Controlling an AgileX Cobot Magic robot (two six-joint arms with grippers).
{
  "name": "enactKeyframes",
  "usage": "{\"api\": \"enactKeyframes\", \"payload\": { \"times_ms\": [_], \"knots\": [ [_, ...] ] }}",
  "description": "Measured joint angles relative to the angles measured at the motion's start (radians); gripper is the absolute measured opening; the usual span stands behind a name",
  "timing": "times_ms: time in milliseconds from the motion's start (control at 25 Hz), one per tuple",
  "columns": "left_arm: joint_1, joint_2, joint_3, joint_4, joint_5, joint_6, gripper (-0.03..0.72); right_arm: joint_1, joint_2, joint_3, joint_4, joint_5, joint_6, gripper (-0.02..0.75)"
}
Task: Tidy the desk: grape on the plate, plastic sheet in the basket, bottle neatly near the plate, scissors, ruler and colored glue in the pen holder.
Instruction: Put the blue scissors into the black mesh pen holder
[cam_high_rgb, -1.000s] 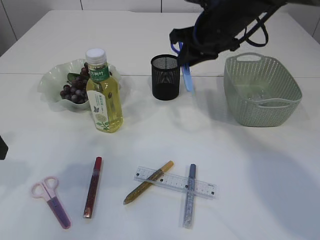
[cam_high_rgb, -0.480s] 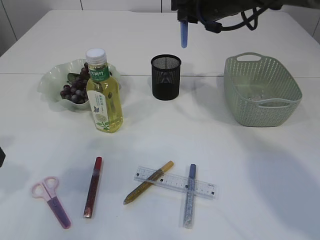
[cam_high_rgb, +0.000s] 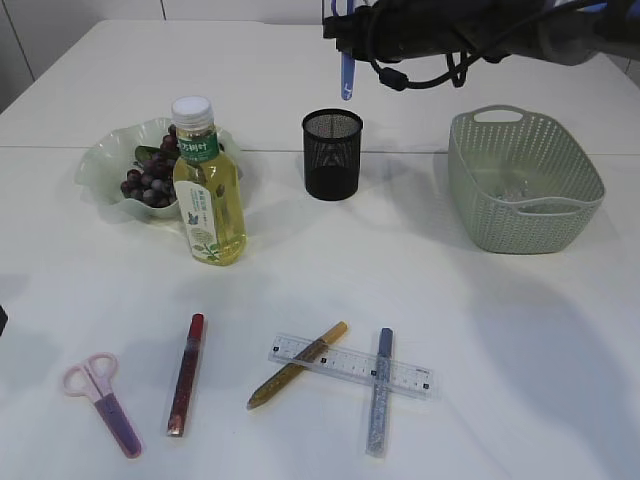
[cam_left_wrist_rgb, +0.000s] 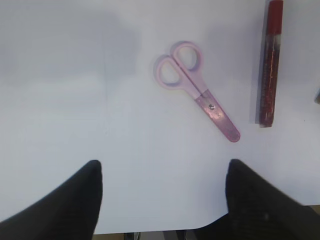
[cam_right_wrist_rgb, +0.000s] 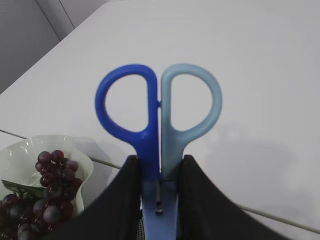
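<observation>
blue scissors (cam_high_rgb: 346, 72) shifted left, over pen holder (cam_high_rgb: 332, 154)

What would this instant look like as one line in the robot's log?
right gripper: shut on blue plastic scissors, above black mesh pen holder | left gripper: open, empty, over pink scissors
</observation>
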Motion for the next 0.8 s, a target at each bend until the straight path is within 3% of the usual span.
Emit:
{"api": "enactKeyframes", "payload": {
  "times_ms": [800],
  "knots": [
    [0.0, 0.0, 0.0, -0.001, -0.002, 0.0, 0.559, 0.014, 0.151, -0.066, 0.079, -0.072, -0.028, 0.195]
  ]
}}
